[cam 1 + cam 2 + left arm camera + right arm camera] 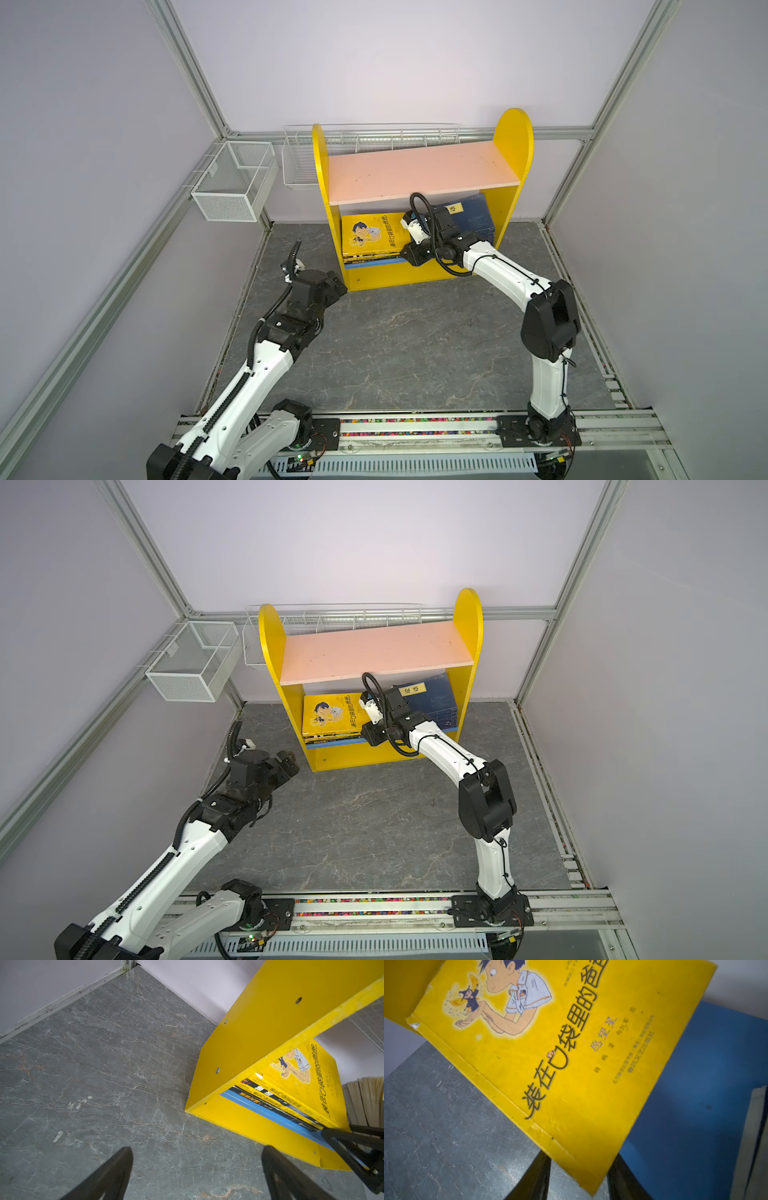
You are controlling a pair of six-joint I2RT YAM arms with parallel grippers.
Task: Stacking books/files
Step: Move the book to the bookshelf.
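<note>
Right gripper [338, 1133] at the thin yellow cartoon-boy paperback [560, 1053], grip unclear, left gripper [196, 1148] wide open: closing there, you may crease its corner.

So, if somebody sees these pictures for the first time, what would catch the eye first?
First the bright yellow bookshelf with its pink top board, at the far side of the grey table. In its lower compartment a yellow book with a cartoon boy lies on top of a flat stack, with navy books standing beside it. The right gripper reaches to that stack's corner, while the left gripper hangs open over the table.
</note>
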